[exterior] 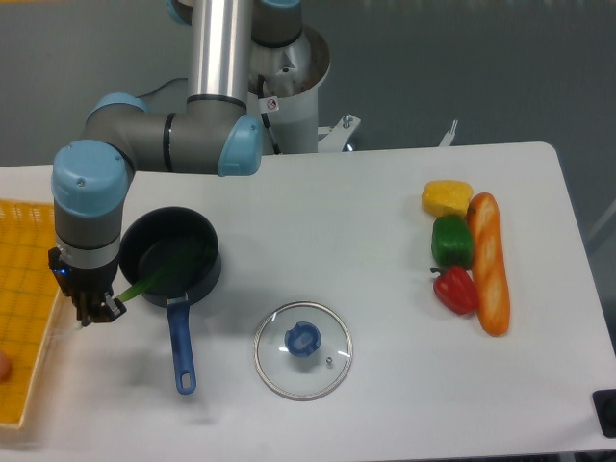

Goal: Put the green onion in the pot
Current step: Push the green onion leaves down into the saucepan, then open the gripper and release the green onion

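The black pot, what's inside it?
Inside the pot lie the leafy end of the green onion. Its other end sticks out over the rim to the gripper, with the white tip showing past the fingers.

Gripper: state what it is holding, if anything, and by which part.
The gripper is shut on the green onion, gripping the end that sticks out past the left rim of the pot; the green leaves lie slanted inside the pot.

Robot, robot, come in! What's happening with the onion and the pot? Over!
Gripper left of pot, shut on green onion. Leafy end inside pot, stalk resting across the rim. Nothing blocking.
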